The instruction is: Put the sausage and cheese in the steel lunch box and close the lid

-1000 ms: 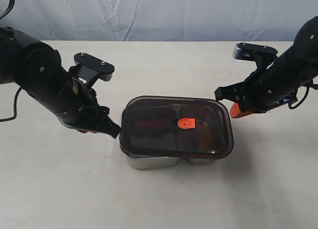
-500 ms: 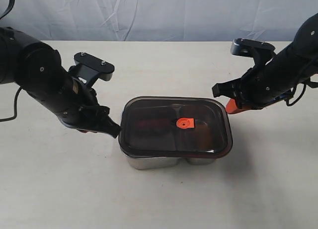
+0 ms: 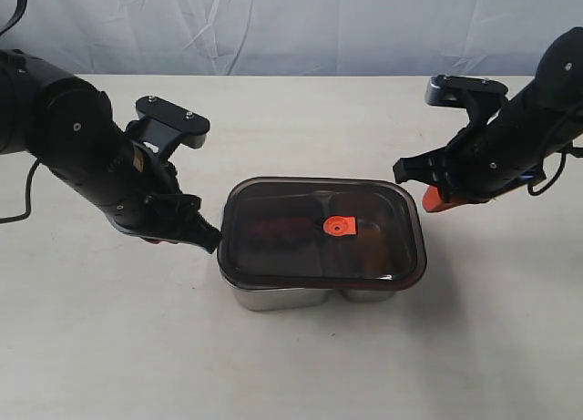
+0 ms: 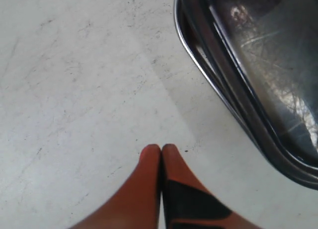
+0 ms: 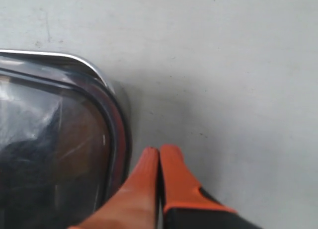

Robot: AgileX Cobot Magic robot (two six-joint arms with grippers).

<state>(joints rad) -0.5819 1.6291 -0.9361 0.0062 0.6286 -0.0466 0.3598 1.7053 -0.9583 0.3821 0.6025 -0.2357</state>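
We see the dark lid (image 3: 323, 229) seated on the steel lunch box (image 3: 273, 299) at mid-worktop (image 3: 291, 374); the sausage (image 3: 271, 228) shows dimly red beneath it; the left gripper (image 4: 161, 148), pinched together and empty, hangs just beside the box's left end; the right gripper (image 5: 159, 150), likewise pinched and empty, hangs beside its right end.

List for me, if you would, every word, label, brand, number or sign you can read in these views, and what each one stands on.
None: no text, label, brand, number or sign can be read in any view.
The lid, the steel lunch box and the table show no lettering.
Any marking on the orange valve is too small to tell.
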